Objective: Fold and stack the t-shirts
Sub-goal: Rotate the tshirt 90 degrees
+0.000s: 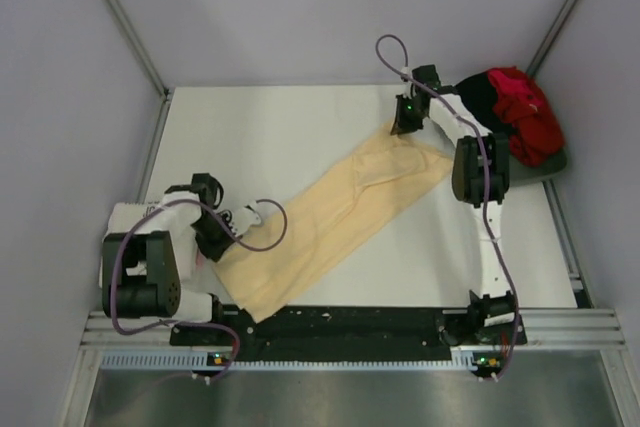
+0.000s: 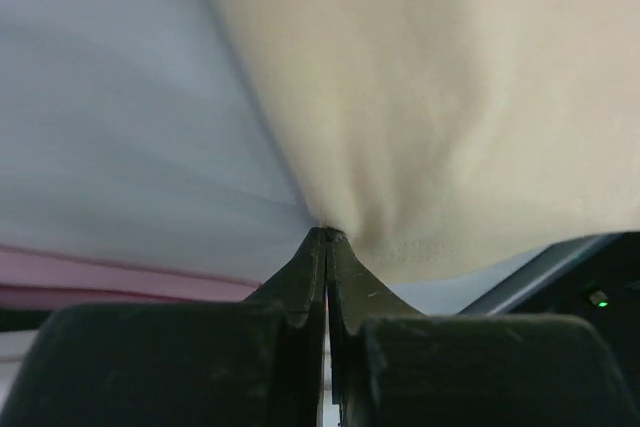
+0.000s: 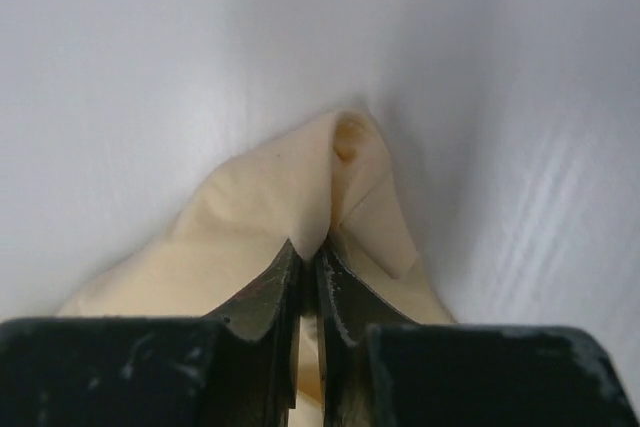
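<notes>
Top external: pinched pale yellow t-shirt [image 1: 340, 212] tight in left gripper [image 1: 222, 239] and right gripper [image 1: 405, 119]; folded it lengthwise already; red t-shirt [image 1: 528, 115], black t-shirt [image 1: 478, 93] heaped beside latter.

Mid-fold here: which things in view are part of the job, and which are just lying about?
Job: yellow t-shirt, pinched by left gripper and right gripper; red t-shirt; black t-shirt.
Lying about: greenish item under that pile, unclear what.
</notes>
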Robot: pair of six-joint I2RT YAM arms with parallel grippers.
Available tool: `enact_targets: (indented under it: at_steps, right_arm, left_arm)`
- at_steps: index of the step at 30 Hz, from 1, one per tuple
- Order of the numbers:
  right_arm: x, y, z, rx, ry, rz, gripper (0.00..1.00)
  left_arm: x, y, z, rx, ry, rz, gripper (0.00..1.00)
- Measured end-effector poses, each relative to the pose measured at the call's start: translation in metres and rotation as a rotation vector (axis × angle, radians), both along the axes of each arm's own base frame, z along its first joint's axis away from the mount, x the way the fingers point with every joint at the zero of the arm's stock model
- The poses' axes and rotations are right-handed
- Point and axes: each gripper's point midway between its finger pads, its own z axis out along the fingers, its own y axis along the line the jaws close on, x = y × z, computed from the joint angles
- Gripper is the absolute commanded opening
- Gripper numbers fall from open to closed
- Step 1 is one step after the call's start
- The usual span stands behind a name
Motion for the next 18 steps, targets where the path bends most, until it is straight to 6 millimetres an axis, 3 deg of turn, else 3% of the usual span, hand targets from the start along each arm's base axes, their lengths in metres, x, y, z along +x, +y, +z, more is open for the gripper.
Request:
enact_targets:
  at_steps: [4,8,10,13,16,18]
  right_arm:
    - [0.046,0.041,0.007,0.160,-0.060,-0.012,0.42]
    - [0.060,0.058,0.015,0.244,-0.084,-0.027,0.59]
    - [0.062,0.056,0.020,0.236,-0.102,-0.035,0.68]
    - [0.055,0.044,0.034,0.176,-0.123,-0.056,0.72]
    - [0.040,0.023,0.071,0.097,-0.173,-0.097,0.71]
    - [0.021,0.005,0.104,0.040,-0.218,-0.141,0.62]
  left_arm:
    - [-0.030,-0.021,0.000,-0.019,0.038,-0.122,0.04]
    - [-0.050,-0.036,0.006,-0.073,0.076,-0.184,0.27]
    - [-0.055,-0.038,0.011,-0.086,0.072,-0.186,0.30]
    - [-0.056,-0.035,0.019,-0.083,0.081,-0.163,0.35]
    - [-0.041,-0.027,0.029,-0.059,0.041,-0.113,0.41]
    - [-0.026,-0.021,0.038,-0.046,0.006,-0.064,0.41]
